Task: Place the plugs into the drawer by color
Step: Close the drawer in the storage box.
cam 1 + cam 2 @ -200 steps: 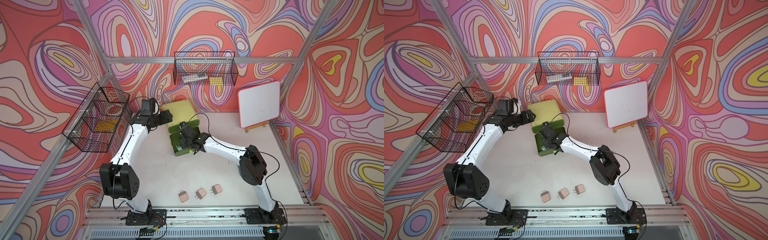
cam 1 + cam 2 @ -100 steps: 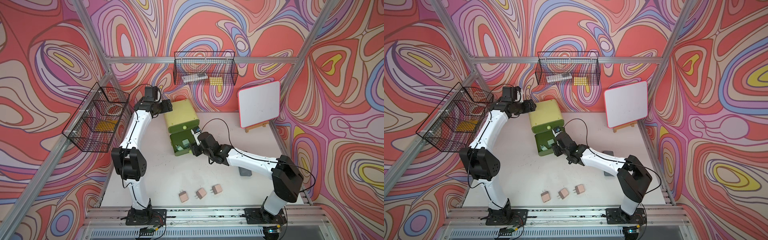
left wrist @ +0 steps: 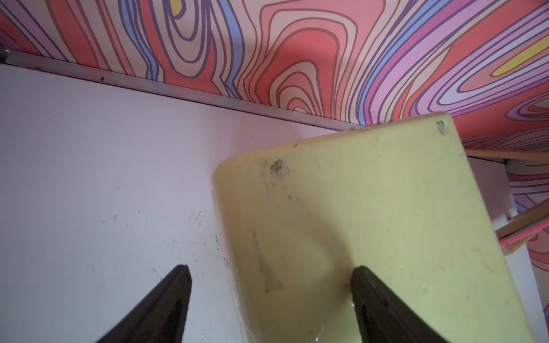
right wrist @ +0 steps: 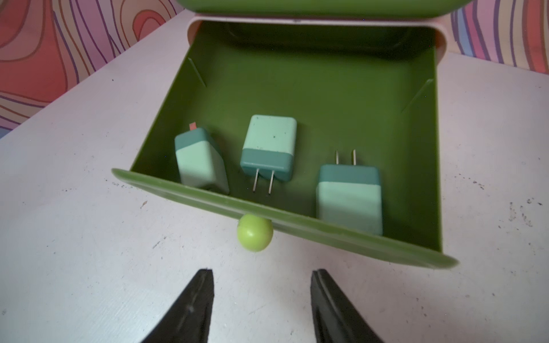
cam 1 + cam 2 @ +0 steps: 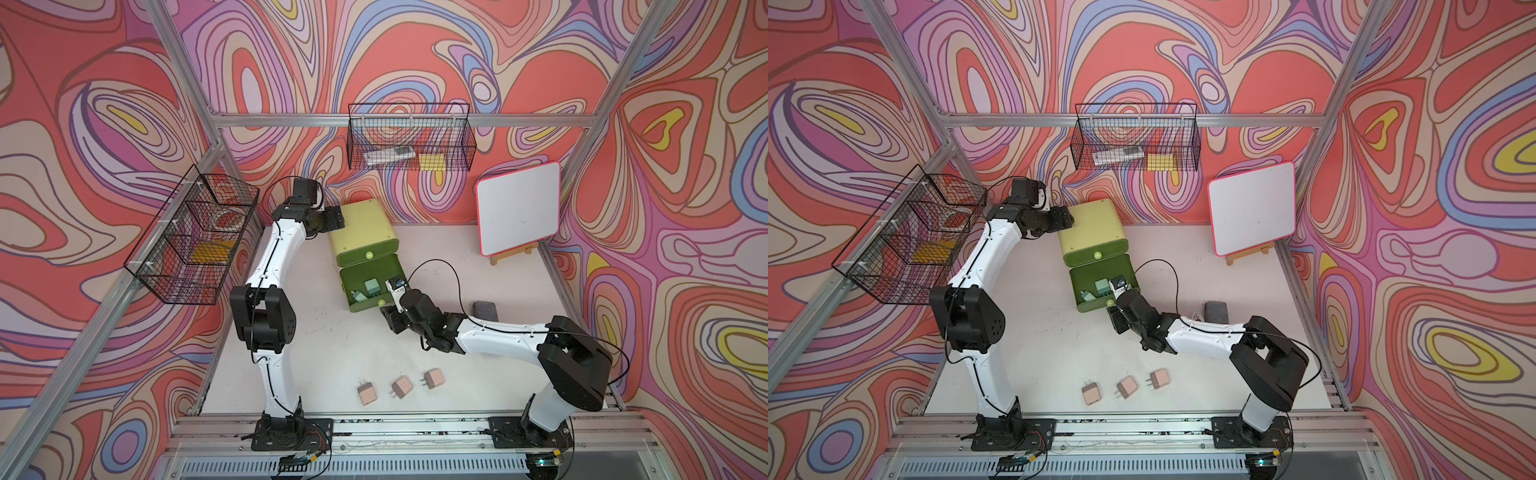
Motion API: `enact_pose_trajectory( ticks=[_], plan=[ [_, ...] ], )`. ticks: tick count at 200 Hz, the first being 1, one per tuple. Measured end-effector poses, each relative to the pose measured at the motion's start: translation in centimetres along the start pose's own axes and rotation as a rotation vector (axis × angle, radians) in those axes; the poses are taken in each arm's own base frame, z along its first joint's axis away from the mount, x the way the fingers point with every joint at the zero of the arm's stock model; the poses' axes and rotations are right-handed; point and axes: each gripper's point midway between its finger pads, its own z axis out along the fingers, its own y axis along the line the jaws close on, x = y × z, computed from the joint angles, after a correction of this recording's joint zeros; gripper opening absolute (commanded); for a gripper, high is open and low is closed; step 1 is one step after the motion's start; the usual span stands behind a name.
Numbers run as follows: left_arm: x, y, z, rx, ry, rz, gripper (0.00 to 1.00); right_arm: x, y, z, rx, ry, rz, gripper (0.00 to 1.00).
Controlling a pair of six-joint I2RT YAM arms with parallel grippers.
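The drawer cabinet (image 5: 361, 224) is pale yellow-green; its top drawer is shut. The drawer beneath it (image 4: 326, 89) is pulled out and holds three mint green plugs (image 4: 202, 160) (image 4: 269, 145) (image 4: 349, 199). My right gripper (image 4: 261, 276) is open and empty, low over the table just in front of that drawer's round knob (image 4: 255, 233). Three pink plugs (image 5: 368, 394) (image 5: 402, 387) (image 5: 433, 379) lie in a row near the table's front. My left gripper (image 3: 271, 276) is open at the cabinet's back left corner, with that corner between its jaws.
A grey eraser (image 5: 484, 309) lies just behind my right forearm. A whiteboard on a small easel (image 5: 517, 208) stands at the back right. Black wire baskets hang on the back wall (image 5: 409, 137) and the left wall (image 5: 195, 241).
My right gripper has drawn back out of the open drawer to just in front of its knob. The left gripper has shifted to the cabinet's back left corner. Both grippers' jaws have narrowed somewhat.
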Motion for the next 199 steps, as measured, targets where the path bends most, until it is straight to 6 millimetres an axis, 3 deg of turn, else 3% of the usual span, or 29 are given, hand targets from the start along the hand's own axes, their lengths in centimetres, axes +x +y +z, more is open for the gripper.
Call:
enact_pose_trajectory(
  ticks=[21, 70, 115, 199],
  plan=[
    [0.0, 0.0, 0.0, 0.005, -0.006, 0.000, 0.83, -0.6, 0.6, 0.3, 0.010, -0.041, 0.012, 0.52],
    [0.1, 0.0, 0.1, 0.020, -0.011, -0.003, 0.82, 1.1, 0.6, 1.8, 0.079, -0.046, 0.034, 0.49],
    [0.4, -0.1, 0.1, 0.034, -0.018, -0.010, 0.82, 1.0, 0.4, 2.7, 0.117, -0.070, 0.044, 0.49],
    [1.3, -0.2, -0.4, 0.053, -0.008, -0.017, 0.81, -2.4, 1.1, 3.7, 0.154, -0.148, 0.026, 0.50]
  ],
)
